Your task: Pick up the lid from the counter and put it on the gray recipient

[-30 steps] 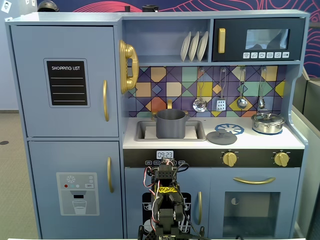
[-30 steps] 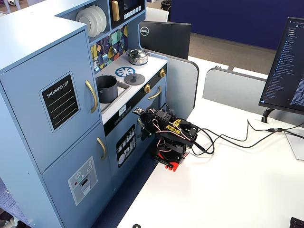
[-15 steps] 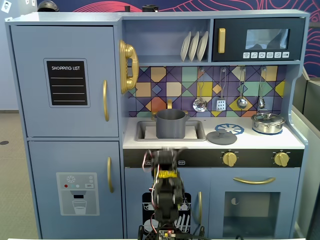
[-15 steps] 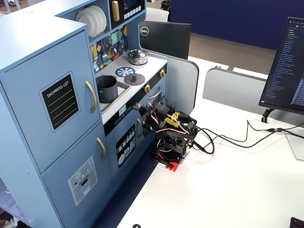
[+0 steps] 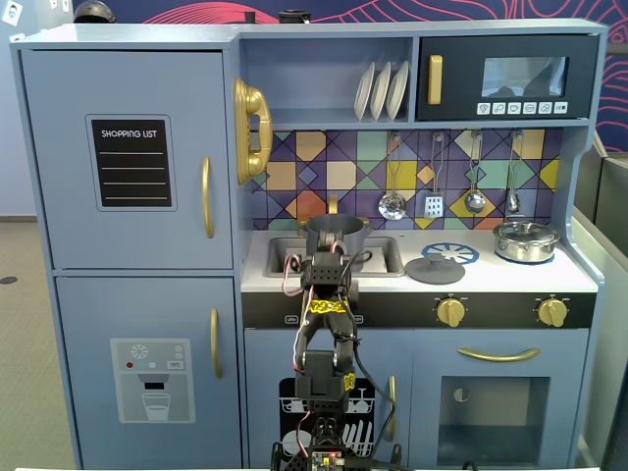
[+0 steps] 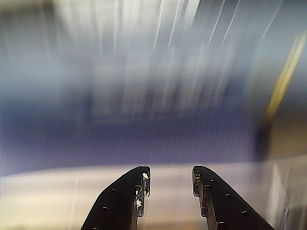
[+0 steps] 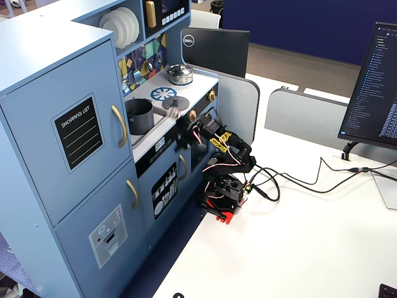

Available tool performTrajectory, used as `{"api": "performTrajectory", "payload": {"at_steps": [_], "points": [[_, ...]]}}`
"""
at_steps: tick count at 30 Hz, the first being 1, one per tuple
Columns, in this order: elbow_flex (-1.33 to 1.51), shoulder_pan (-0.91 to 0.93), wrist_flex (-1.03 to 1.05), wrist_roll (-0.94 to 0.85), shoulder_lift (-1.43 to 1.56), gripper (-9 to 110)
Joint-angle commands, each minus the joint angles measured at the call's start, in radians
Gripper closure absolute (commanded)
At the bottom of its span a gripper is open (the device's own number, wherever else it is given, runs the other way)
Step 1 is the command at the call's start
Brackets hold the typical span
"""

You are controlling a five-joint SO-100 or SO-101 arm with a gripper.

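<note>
The dark-gray lid [image 5: 435, 267] with its small knob lies flat on the pale counter [image 5: 510, 280], beside the blue burner print; it also shows in the other fixed view as the lid [image 7: 180, 101]. The gray recipient [image 5: 334, 225], a matte stockpot, stands in the sink [image 7: 139, 115]; the arm hides its lower part from the front. My gripper [image 6: 170, 175] is open with nothing between its fingers. It is raised to counter height at the front edge [image 7: 181, 124], left of the lid and apart from it. The wrist view is smeared by motion.
A shiny silver pot [image 5: 526, 240] with its own lid stands on the right burner. Utensils [image 5: 434, 201] hang on the tiled back wall above the counter. Gold knobs [image 5: 450, 311] line the front panel. Cables [image 7: 291, 180] run from the arm's base across the white table.
The arm has risen from a folded pose low before the cupboard doors up to counter level, moving fast. Lid and gray pot have not moved.
</note>
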Motion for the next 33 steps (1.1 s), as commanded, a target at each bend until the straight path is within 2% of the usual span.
{"api": "performTrajectory", "payload": {"at_steps": [1, 3, 6, 9, 12, 15, 19, 22, 30, 33], "points": [[-0.225, 0.092, -0.120, -0.048, -0.037, 101], [-0.242, 0.160, -0.242, -0.009, -0.035, 101], [-0.123, 0.302, -0.540, 0.101, 0.015, 101], [0.029, 0.380, -0.821, 0.094, 0.049, 101], [0.129, 0.426, -0.956, 0.064, 0.055, 101], [0.245, 0.474, -1.177, 0.092, 0.021, 98], [0.318, 0.494, -1.307, 0.127, -0.014, 83], [0.330, 0.508, -1.376, 0.123, -0.061, 77], [0.313, 0.538, -1.485, 0.074, -0.219, 74], [0.281, 0.554, -1.460, 0.071, -0.259, 75]]}}
